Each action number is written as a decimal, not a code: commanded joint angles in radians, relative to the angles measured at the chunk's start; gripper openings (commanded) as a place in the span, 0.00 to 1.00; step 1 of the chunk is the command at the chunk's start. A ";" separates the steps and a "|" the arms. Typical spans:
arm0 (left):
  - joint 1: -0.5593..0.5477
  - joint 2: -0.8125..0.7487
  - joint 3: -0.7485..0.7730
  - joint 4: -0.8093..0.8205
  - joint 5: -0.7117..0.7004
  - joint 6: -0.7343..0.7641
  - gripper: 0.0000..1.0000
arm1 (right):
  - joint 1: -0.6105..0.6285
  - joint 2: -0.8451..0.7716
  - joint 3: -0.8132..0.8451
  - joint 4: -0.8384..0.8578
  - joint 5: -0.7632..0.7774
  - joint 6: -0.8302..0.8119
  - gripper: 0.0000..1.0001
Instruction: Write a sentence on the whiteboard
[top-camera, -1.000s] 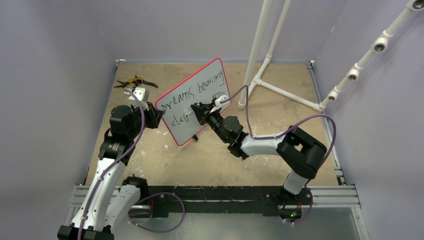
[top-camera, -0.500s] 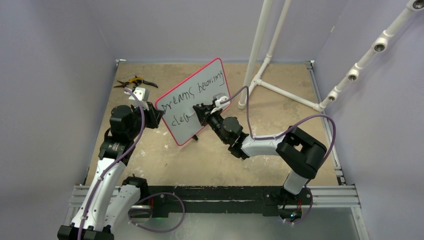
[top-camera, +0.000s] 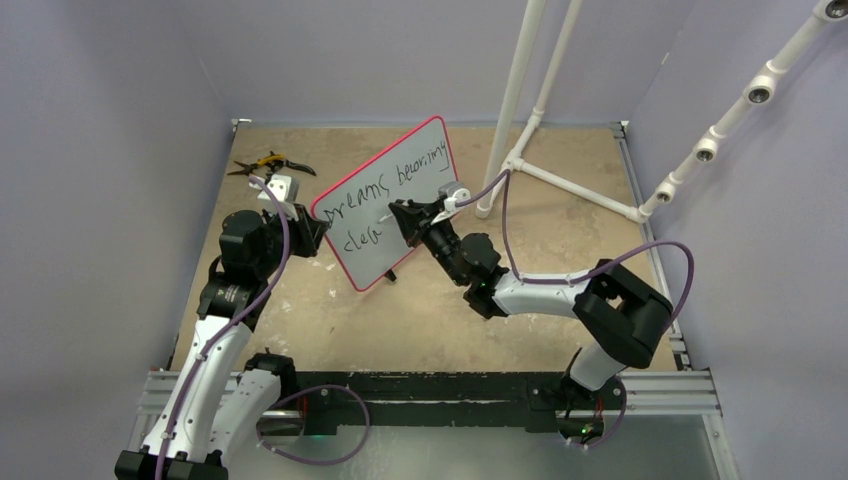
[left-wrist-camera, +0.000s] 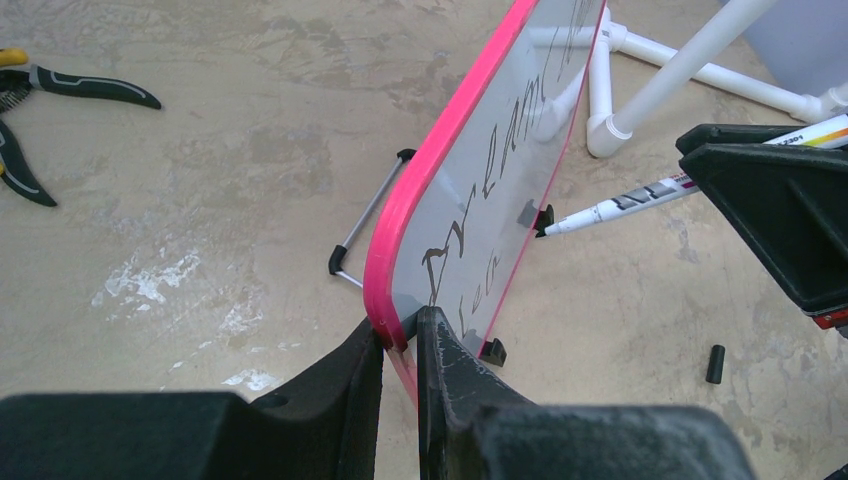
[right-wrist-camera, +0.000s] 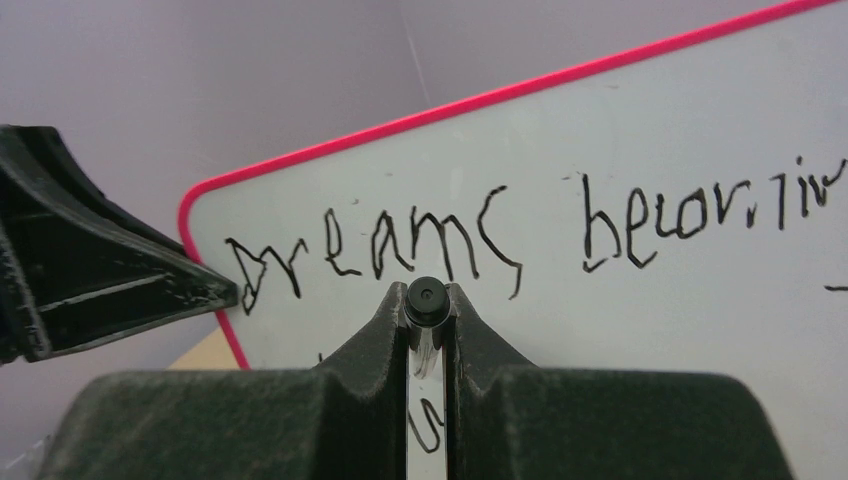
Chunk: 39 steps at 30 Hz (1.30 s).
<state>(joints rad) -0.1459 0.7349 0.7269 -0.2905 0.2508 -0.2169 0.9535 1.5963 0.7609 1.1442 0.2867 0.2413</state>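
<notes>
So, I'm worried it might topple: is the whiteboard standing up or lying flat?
Standing up, not flat: the whiteboard has its face upright, and the left end effector pinches its pink rim at the left edge.

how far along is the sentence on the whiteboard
Done: the top line of the sentence, "Dreams becoming", is on the whiteboard. In hand: the left gripper clamps the board's pink rim while the right gripper holds the marker, tip off the face, partway through the second line, which reads roughly "clea". Left: probably just the end of that last word.
</notes>
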 joint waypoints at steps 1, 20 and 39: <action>-0.001 0.006 -0.005 0.024 0.022 0.019 0.14 | -0.001 0.003 0.036 0.044 -0.085 -0.011 0.00; -0.001 0.006 -0.004 0.023 0.022 0.019 0.14 | -0.001 0.081 0.092 0.012 -0.031 -0.004 0.00; -0.001 0.004 -0.004 0.024 0.023 0.019 0.14 | -0.001 0.090 0.067 -0.022 0.023 -0.005 0.00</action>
<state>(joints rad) -0.1459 0.7383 0.7269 -0.2859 0.2543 -0.2165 0.9546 1.6829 0.8234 1.1175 0.2687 0.2455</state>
